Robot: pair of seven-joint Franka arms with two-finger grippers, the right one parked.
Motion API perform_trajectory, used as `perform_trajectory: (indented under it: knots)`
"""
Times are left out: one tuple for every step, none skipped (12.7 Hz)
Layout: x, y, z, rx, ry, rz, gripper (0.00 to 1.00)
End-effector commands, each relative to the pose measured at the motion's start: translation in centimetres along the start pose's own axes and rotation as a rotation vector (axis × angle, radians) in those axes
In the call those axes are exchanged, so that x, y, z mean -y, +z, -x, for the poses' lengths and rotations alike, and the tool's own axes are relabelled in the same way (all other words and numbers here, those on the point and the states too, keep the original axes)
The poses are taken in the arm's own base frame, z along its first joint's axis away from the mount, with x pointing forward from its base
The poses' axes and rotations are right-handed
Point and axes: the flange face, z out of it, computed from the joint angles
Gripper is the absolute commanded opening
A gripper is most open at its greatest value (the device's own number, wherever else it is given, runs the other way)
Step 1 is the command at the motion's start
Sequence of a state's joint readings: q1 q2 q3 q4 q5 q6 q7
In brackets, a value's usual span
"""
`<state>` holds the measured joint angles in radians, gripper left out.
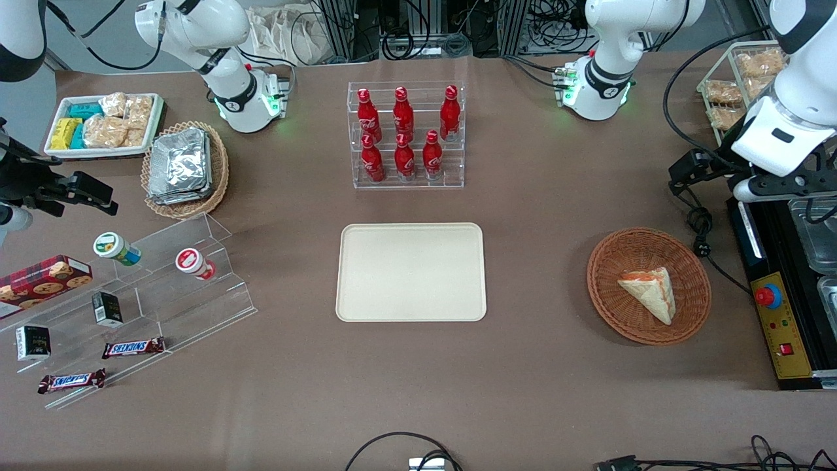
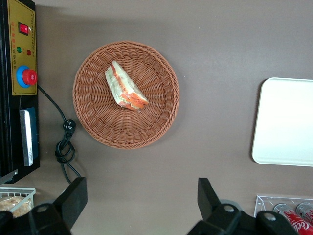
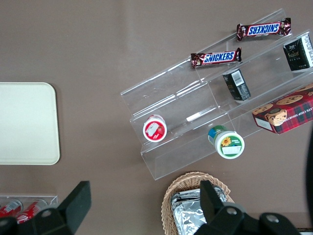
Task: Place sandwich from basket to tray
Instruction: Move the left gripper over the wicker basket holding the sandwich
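The sandwich [image 2: 125, 92] lay in the basket [image 2: 161, 122], well apart from the tray [image 1: 410, 272] on the bench [image 1: 536, 216]. The gripper [image 2: 142, 200] hung high above the bench beside the basket, jaws spread wide and holding nothing, probably ready to descend.

White, rounded working left arm [image 1: 788, 98] with black joint bands, green-lit base, trailing black cables; its gripper [image 2: 142, 200] has matte-black jaws, spread wide.

Six red bottles [image 1: 405, 134] in clear rack, Snickers bars [image 1: 133, 347], foil packs [image 1: 178, 165].
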<state>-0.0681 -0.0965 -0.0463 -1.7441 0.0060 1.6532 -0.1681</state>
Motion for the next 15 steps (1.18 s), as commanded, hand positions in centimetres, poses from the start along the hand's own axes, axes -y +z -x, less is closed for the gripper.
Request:
perform_trajectory:
  knots:
    - [0.1, -0.7, 0.5, -0.016, 0.003, -0.017, 1.00]
    - [0.1, -0.8, 0.5, -0.019, 0.001, -0.016, 1.00]
    - [0.4, -0.6, 0.5, -0.016, 0.001, -0.020, 1.00]
    - [1.0, -0.1, -0.1, -0.026, -0.004, -0.015, 1.00]
    - [1.5, 1.3, -1.0, -0.026, -0.005, -0.017, 1.00]
    - [1.6, 1.9, -1.0, -0.021, -0.009, -0.016, 1.00]
    - [1.9, 2.5, -1.3, -0.011, -0.056, -0.007, 1.00]
    - [2.9, 4.1, -2.4, 0.015, -0.171, -0.008, 1.00]
    - [3.0, 5.0, -3.1, 0.010, -0.259, -0.015, 1.00]
    - [3.2, 6.4, -3.9, 0.005, -0.370, -0.015, 1.00]
    - [4.0, 8.3, -5.0, 0.012, -0.491, -0.021, 1.00]
    - [4.7, 10.2, -6.0, 0.021, -0.560, -0.027, 1.00]
    - [5.9, 12.5, -7.1, 0.028, -0.601, -0.036, 1.00]
    - [7.0, 14.6, -7.9, 0.036, -0.614, -0.044, 1.00]
    - [7.5, 16.8, -8.7, 0.044, -0.621, -0.052, 1.00]
